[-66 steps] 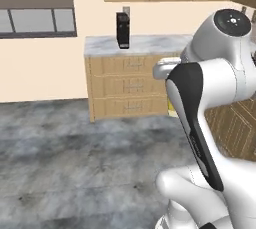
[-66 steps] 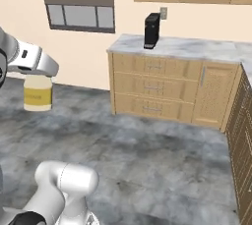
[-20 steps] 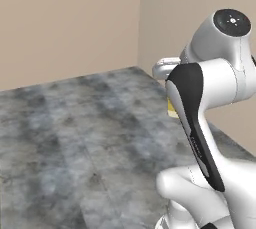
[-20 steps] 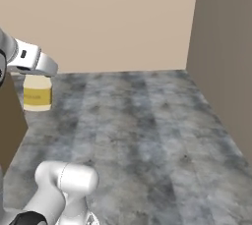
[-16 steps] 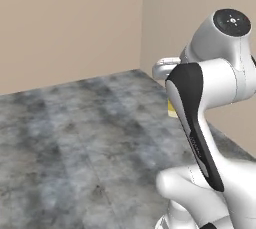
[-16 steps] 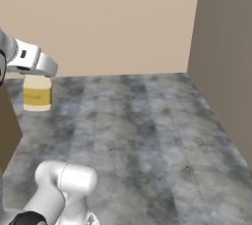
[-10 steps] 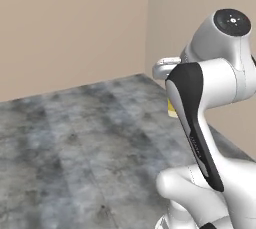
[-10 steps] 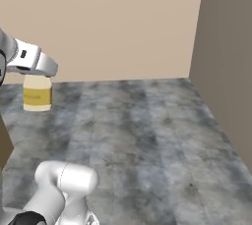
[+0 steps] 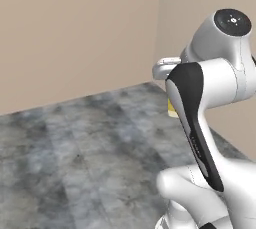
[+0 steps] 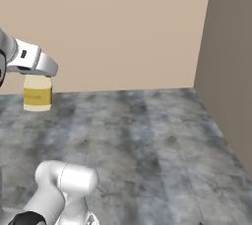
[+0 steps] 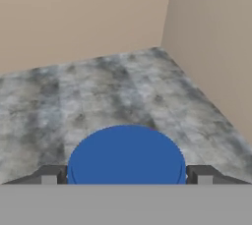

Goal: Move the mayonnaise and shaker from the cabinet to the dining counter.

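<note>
The mayonnaise (image 10: 38, 94) is a pale-yellow jar with a blue lid (image 11: 127, 157). It hangs in the air above the floor, upright. My gripper (image 10: 37, 78) is shut on it from above, one fingertip (image 11: 49, 175) at each side of the lid. In the left base view a sliver of the mayonnaise (image 9: 171, 109) shows behind my forearm. The shaker, the cabinet and the dining counter are out of view.
Ahead lies a grey stone floor (image 10: 147, 135). A beige wall (image 10: 123, 27) stands at the back and meets a darker side wall (image 10: 229, 67) at a corner on the right.
The whole scene has swept sideways as the base turns: the cabinets and drawers seen earlier are gone and the wall corner has slid right. The jar stays in my grip.
</note>
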